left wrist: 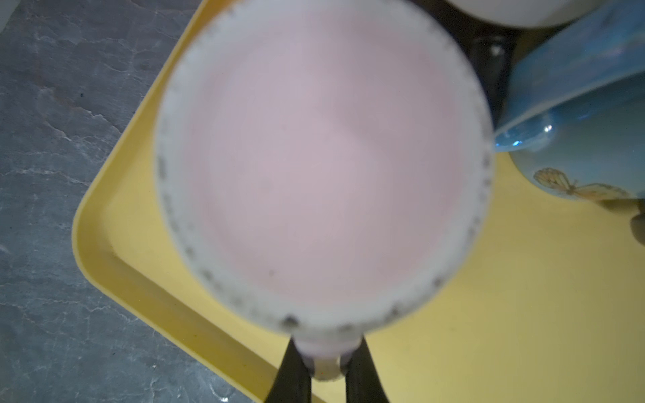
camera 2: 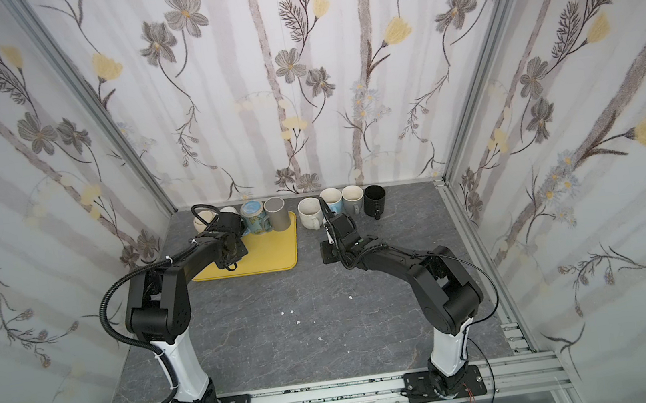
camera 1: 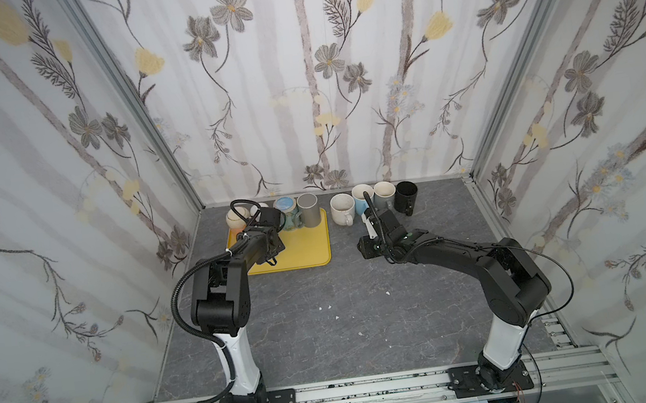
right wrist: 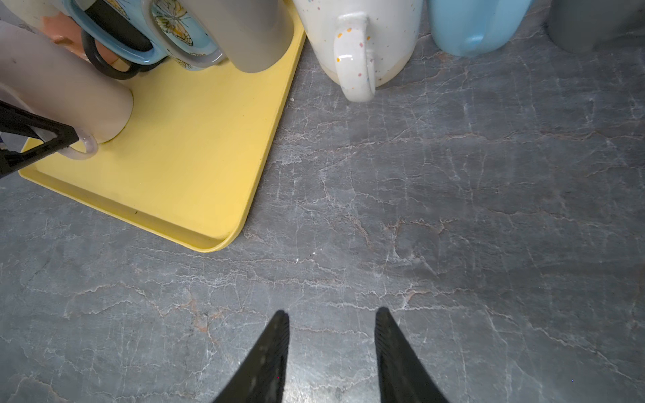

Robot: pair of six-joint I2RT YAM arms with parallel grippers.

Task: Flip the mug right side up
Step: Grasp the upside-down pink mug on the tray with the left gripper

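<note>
Upside-down pale pink ceramic mug (left wrist: 323,164) standing base up on the yellow plastic tray (left wrist: 488,296), long axis vertical, body straight ahead of the left gripper (left wrist: 326,366). Jaws clenched on its looped handle at the near side. Right gripper (right wrist: 331,324) farther off, parted and empty over grey stone-patterned tabletop (right wrist: 453,209).

Even, soft light; the pale pink ceramic mug (left wrist: 324,164) is badly blurred in the left wrist view, and both top views bend at the edges.
</note>
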